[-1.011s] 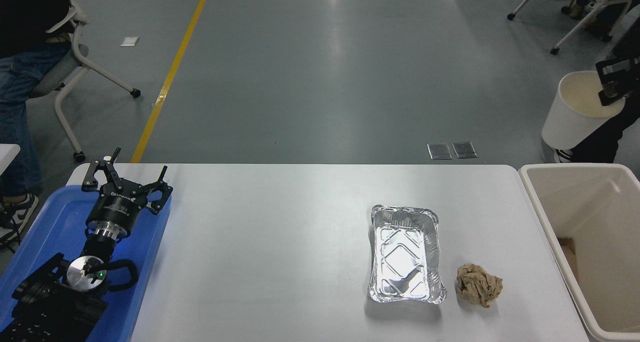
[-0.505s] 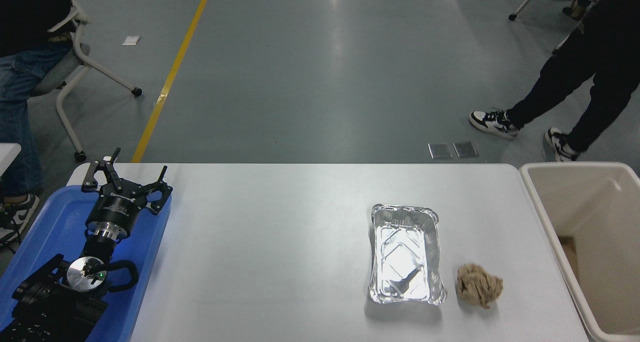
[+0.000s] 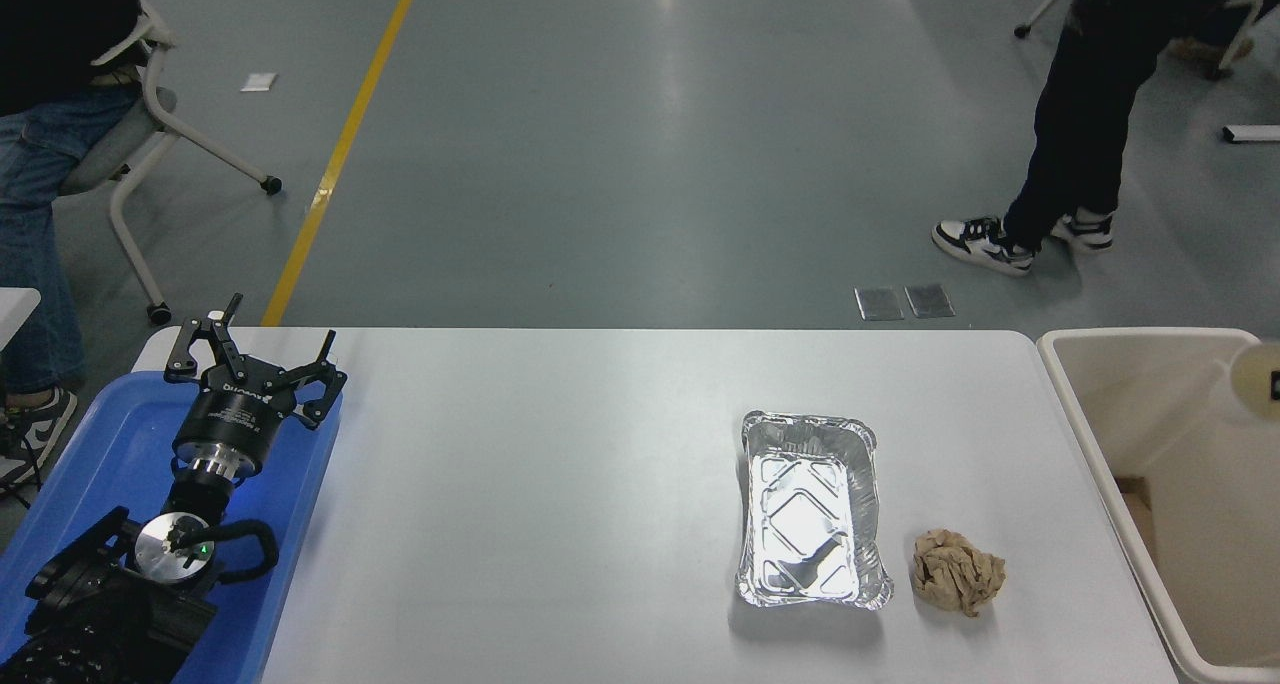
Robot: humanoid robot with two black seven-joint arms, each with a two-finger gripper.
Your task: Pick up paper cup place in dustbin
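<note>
At the picture's right edge only a small dark sliver of the right gripper (image 3: 1275,384) shows. The rest of it and its arm lie outside the view, so whether it is open or closed cannot be told. The sliver lies against the cream inside of the cup (image 3: 1252,369), which is cut off by the edge and shows as a pale rounded shape. The cup sits within the outline of the bin (image 3: 1140,333), near its far right corner. Whether it hangs above the bin or is down inside it cannot be told. The bin stands just beside the right end of the table (image 3: 600,464).

On the table, near the bin, lies a crumpled brown paper ball (image 3: 957,570). A foil tray (image 3: 810,420) sits just to its left, close to it but apart.

The left arm lies parked at the lower left, stretched forward over a blue tray (image 3: 100,444). The left gripper (image 3: 262,349) points away from the camera with its fingers spread open, holding nothing.

Beyond the table, a person in dark trousers (image 3: 1075,134) and black-and-white shoes stands on the grey floor at the upper right. Another person in jeans (image 3: 30,194) sits on a chair (image 3: 140,114) at the upper left, beside a yellow floor line (image 3: 340,154).
</note>
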